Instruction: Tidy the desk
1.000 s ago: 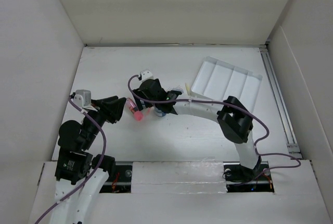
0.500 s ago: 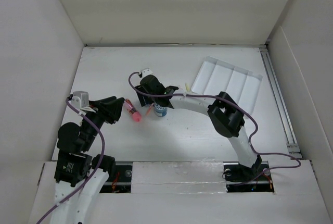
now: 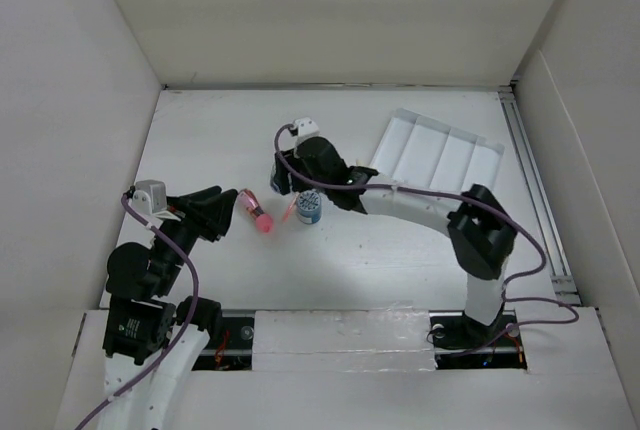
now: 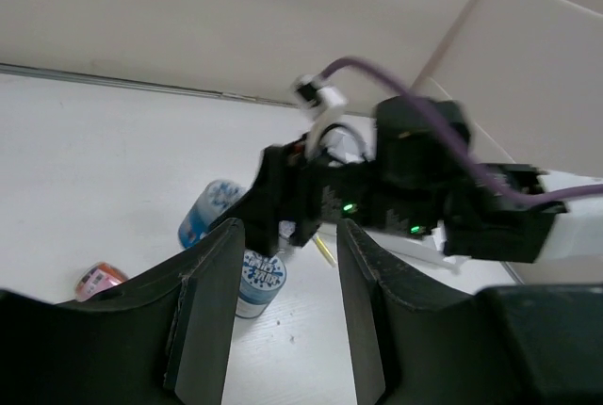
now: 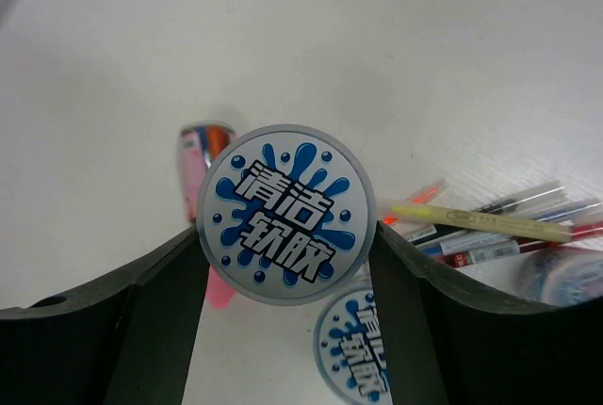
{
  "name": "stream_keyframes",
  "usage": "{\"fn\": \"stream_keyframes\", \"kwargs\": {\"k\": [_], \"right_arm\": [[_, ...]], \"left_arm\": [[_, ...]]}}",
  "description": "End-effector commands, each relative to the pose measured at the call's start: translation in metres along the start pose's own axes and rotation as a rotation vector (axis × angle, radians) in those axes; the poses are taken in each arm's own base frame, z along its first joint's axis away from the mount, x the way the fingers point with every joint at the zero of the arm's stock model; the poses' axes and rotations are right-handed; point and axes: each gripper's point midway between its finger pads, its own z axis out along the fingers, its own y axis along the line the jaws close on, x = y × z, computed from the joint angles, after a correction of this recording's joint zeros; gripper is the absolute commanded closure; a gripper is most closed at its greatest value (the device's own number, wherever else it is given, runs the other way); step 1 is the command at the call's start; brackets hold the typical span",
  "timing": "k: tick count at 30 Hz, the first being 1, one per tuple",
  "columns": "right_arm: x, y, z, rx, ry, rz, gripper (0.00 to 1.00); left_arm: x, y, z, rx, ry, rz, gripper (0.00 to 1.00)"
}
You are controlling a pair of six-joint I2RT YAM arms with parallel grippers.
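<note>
Right wrist view shows only the printed top of the tub the right gripper grasps; left gripper parted, empty.

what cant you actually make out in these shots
All in the right wrist view:
- pink tube, mostly behind the near tub
- second tub, cut off by the bottom edge
- pens, print too small
- right gripper, unclear whether it presses the near tub
</note>
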Motion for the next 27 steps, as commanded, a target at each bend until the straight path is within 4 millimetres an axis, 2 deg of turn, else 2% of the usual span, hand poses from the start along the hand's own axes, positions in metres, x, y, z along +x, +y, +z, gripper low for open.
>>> {"fn": "stream_keyframes", "kwargs": {"k": [1, 2, 3, 4, 5, 6, 7, 8, 9, 10, 11, 12, 13, 16, 17, 18, 20, 23, 25, 27], "right_arm": [[-0.128, 0.006, -0.073, -0.092, -0.371, 0.140, 0.52], [-0.133, -0.002, -0.081, -0.085, -0.390, 0.148, 0.52], [-0.137, -0.023, -0.086, -0.046, -0.406, 0.162, 0.52], [-0.130, -0.044, -0.088, 0.009, -0.401, 0.171, 0.52], [-0.137, -0.060, -0.100, 0.040, -0.423, 0.191, 0.52], [-0.141, -0.099, -0.106, 0.113, -0.437, 0.222, 0.52], [-0.140, -0.122, -0.111, 0.163, -0.446, 0.268, 0.53], [-0.126, -0.149, -0.113, 0.215, -0.423, 0.301, 0.53], [-0.131, -0.169, -0.128, 0.241, -0.450, 0.340, 0.53], [-0.131, -0.213, -0.140, 0.308, -0.477, 0.417, 0.53], [-0.114, -0.238, -0.145, 0.355, -0.467, 0.463, 0.53], [-0.116, -0.256, -0.161, 0.382, -0.499, 0.503, 0.53], [-0.111, -0.294, -0.176, 0.462, -0.533, 0.566, 0.53], [-0.083, -0.347, -0.204, 0.615, -0.567, 0.660, 0.53], [-0.075, -0.374, -0.220, 0.689, -0.588, 0.693, 0.53], [-0.060, -0.386, -0.225, 0.734, -0.581, 0.716, 0.53], [-0.046, -0.417, -0.247, 0.836, -0.615, 0.767, 0.52], [-0.031, -0.448, -0.270, 0.937, -0.651, 0.802, 0.52], [-0.034, -0.457, -0.274, 0.942, -0.651, 0.807, 0.52], [-0.024, -0.470, -0.270, 0.979, -0.602, 0.821, 0.52]], "left_arm": [[-0.016, -0.008, -0.001, 0.023, -0.054, 0.006, 0.60], [-0.015, -0.009, -0.001, 0.032, -0.047, 0.006, 0.59], [-0.014, -0.010, 0.000, 0.038, -0.046, 0.006, 0.58], [-0.013, -0.010, 0.000, 0.042, -0.040, 0.006, 0.58], [-0.013, -0.012, 0.000, 0.052, -0.039, 0.007, 0.57], [-0.012, -0.012, 0.000, 0.055, -0.038, 0.007, 0.57], [-0.013, -0.013, -0.001, 0.057, -0.042, 0.009, 0.57], [-0.013, -0.014, -0.002, 0.065, -0.041, 0.010, 0.56], [-0.013, -0.015, -0.003, 0.071, -0.043, 0.013, 0.56], [-0.013, -0.016, -0.003, 0.077, -0.042, 0.013, 0.55], [-0.012, -0.018, -0.003, 0.085, -0.039, 0.014, 0.55], [-0.013, -0.019, -0.004, 0.089, -0.039, 0.016, 0.55], [-0.013, -0.019, -0.005, 0.091, -0.043, 0.017, 0.55], [-0.014, -0.021, -0.006, 0.100, -0.049, 0.017, 0.54], [-0.014, -0.021, -0.006, 0.101, -0.048, 0.017, 0.54], [-0.015, -0.022, -0.007, 0.106, -0.051, 0.018, 0.54], [-0.014, -0.024, -0.008, 0.111, -0.049, 0.018, 0.54], [-0.015, -0.025, -0.010, 0.119, -0.050, 0.018, 0.54], [-0.015, -0.027, -0.011, 0.128, -0.049, 0.019, 0.54], [-0.016, -0.027, -0.011, 0.128, -0.051, 0.019, 0.54]]}}
